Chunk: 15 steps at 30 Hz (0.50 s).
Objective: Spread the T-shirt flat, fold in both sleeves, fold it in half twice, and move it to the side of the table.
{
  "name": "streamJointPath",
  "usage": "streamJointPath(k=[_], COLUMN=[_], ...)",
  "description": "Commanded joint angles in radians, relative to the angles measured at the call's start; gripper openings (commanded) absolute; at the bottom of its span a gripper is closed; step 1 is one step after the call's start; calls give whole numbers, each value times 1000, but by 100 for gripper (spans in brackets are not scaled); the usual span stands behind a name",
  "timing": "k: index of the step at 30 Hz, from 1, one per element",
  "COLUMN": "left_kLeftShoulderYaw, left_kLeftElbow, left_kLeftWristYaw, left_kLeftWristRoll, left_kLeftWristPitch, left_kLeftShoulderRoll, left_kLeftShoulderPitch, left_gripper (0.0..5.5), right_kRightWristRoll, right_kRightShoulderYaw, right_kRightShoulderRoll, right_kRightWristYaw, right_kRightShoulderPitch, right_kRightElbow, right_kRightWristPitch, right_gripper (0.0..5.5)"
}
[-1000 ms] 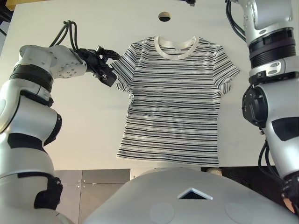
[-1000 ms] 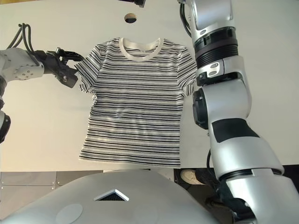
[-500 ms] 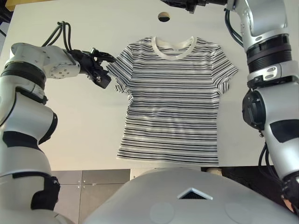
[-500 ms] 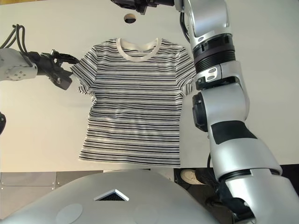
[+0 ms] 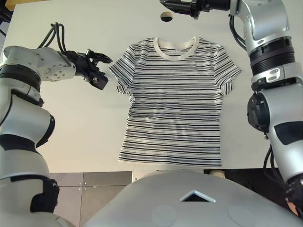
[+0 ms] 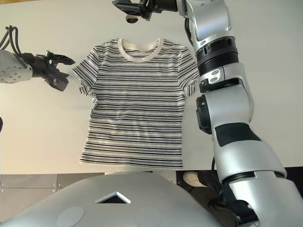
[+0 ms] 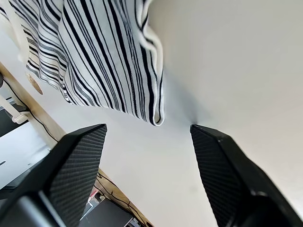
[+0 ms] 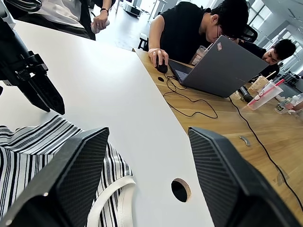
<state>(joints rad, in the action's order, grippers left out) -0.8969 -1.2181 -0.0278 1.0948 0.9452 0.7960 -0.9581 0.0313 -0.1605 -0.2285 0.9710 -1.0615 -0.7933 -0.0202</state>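
Your T-shirt lies flat mid-surface, with the left end effector released just off its left sleeve and the right end effector released beyond the collar, so a shallow pinch at the curled sleeve hem may slip and drag the shirt askew

The T-shirt is striped black and white, its collar plain white, and the table white.

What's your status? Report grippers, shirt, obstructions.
Left gripper open beside left sleeve, not touching. Right gripper open, hovering past collar. T-shirt flat, sleeves unfolded. Round hole beyond collar, clear of shirt.
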Motion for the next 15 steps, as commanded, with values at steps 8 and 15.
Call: streamJointPath(k=[8, 15], left_kLeftShoulderYaw=[-96, -102], left_kLeftElbow=[-16, -17], left_kLeftWristYaw=[21, 19], left_kLeftWristRoll=[60, 58], left_kLeftWristPitch=[3, 27], left_kLeftShoulderRoll=[-71, -83], left_kLeftShoulderPitch=[67, 78], left_gripper=[303, 200], right_kRightWristRoll=[-4, 3], right_kRightShoulderYaw=[-3, -4], right_kRightShoulderRoll=[-1, 1], right_kRightWristYaw=[-9, -28], right_kRightShoulderPitch=[-10, -20], right_kRightElbow=[-10, -48], right_kRightWristPitch=[-5, -15], right_gripper=[306, 306])
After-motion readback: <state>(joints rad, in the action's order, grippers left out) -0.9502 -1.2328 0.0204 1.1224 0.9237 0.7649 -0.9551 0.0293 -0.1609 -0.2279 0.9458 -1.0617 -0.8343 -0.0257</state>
